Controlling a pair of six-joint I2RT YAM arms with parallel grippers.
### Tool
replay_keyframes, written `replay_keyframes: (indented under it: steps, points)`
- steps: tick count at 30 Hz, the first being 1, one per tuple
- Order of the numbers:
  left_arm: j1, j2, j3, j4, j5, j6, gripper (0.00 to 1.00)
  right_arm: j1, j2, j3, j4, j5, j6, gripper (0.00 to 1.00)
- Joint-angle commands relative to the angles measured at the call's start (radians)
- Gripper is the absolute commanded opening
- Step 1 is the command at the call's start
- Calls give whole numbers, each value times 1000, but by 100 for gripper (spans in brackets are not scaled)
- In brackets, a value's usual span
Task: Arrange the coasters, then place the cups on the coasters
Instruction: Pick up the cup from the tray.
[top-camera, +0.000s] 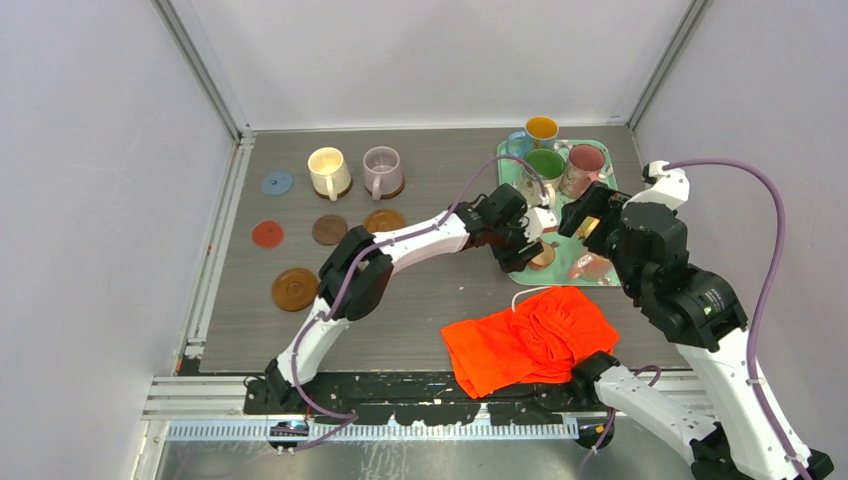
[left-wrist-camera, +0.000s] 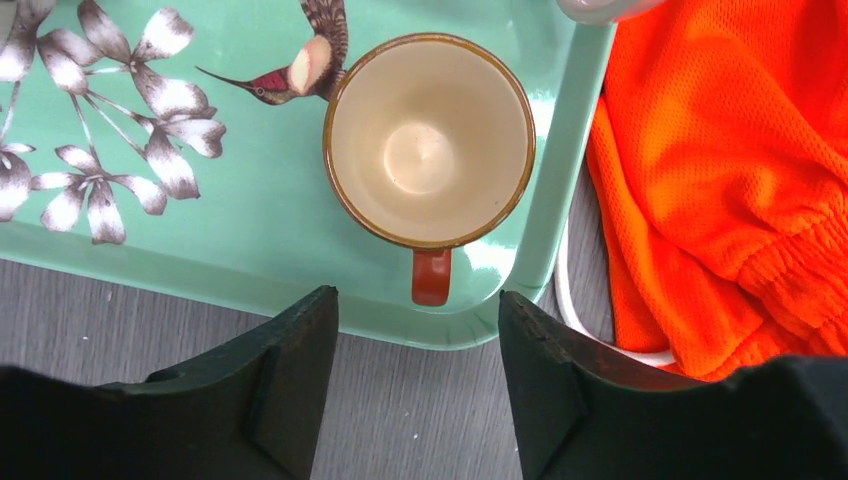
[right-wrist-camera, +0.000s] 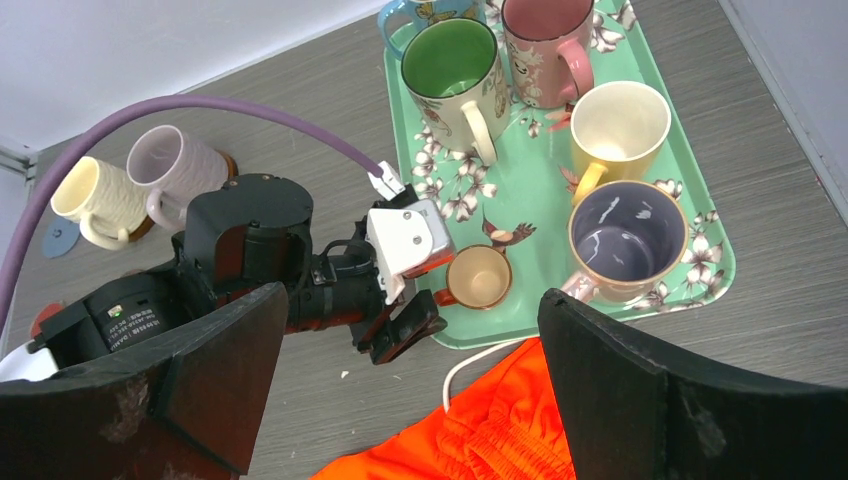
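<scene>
Left jaws hanging apart by the tiny cup's handle, tray corner.

Left jaws are standing apart w/ nothing gripped, tips just short of the handle (left-wrist-camera: 431, 277) and not touching it. The tiny cup (left-wrist-camera: 428, 140) is sitting upright in the tray (left-wrist-camera: 250, 260) at its near-left corner, toward the desk's right edge. Right jaws are gaping wide, empty, hovering high above. Free coasters (top-camera: 329, 229) are lying nr the desk's left edge. Risk, imo: the handle is short & lying right over the tray rim, so a pinch could be catching the rim or tipping the cup. Arms are crowding each other, w/ the orange cloth (left-wrist-camera: 720, 180) alongside.
</scene>
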Motion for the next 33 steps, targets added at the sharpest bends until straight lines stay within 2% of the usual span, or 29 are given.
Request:
replay_keyframes:
  steps: [1, 14, 18, 33]
  points:
    - [-14, 24, 86, -19, -44, -1, 58, -3, -8, 36, 11, 29, -1, 100]
    - [-39, 80, 144, -67, -69, 2, 41, -3, -19, 38, -4, 31, 1, 100]
    - [-41, 87, 146, -58, -78, -7, 33, -4, -22, 36, -9, 31, 4, 100]
    - [-44, 94, 137, -20, -104, -61, 18, -3, -19, 36, -17, 27, 8, 100]
